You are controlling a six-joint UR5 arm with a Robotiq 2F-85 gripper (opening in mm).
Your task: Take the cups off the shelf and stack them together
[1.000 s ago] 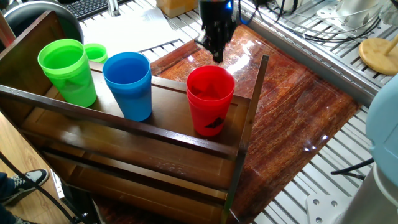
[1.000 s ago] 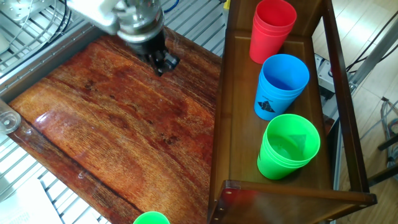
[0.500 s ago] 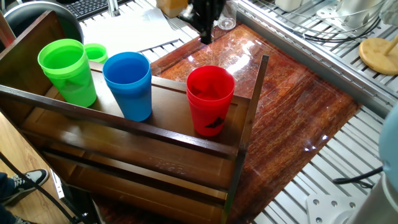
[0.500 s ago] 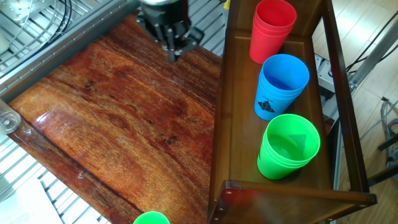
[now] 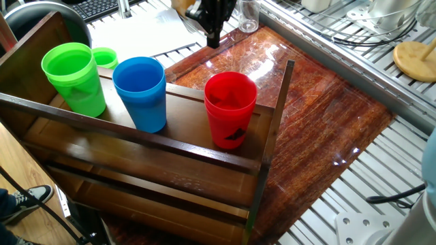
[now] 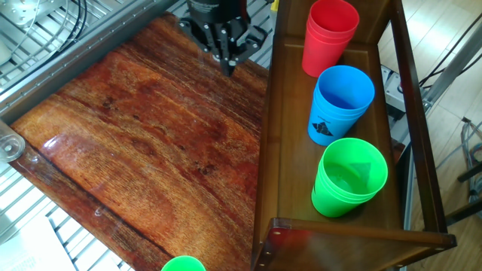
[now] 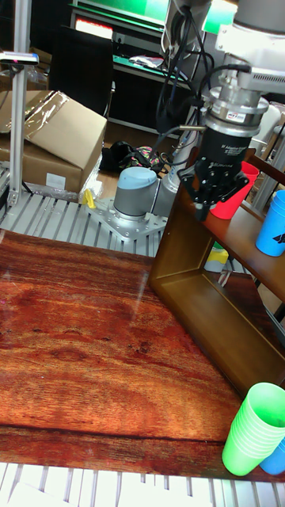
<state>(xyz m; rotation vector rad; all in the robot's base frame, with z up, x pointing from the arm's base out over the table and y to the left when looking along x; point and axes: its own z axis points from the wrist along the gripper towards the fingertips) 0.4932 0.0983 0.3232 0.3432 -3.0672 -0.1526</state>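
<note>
Three cups stand in a row on the top board of the dark wooden shelf [image 5: 136, 139]: the green cup [image 5: 71, 78], the blue cup [image 5: 142, 92] and the red cup [image 5: 230, 109] with its black mark. The other fixed view shows the same shelf [image 6: 275, 150] with the red cup [image 6: 329, 34], blue cup [image 6: 340, 102] and green cup [image 6: 349, 177]. My gripper [image 5: 213, 41] hangs shut and empty over the tabletop, just outside the shelf near the red cup's end. It shows as well in the other fixed view [image 6: 228, 68] and the tall fixed view [image 7: 203, 209].
A glossy reddish-brown tabletop [image 6: 135, 143] lies beside the shelf. A smaller bright green cup [image 5: 105, 58] sits behind the shelf and shows at the table's edge [image 7: 255, 428]. A keyboard, cables, a glass and a round wooden disc [image 5: 415, 58] lie around the metal frame.
My gripper has moved from over the table's far part toward the shelf's side near the red cup. The cups have not moved.
</note>
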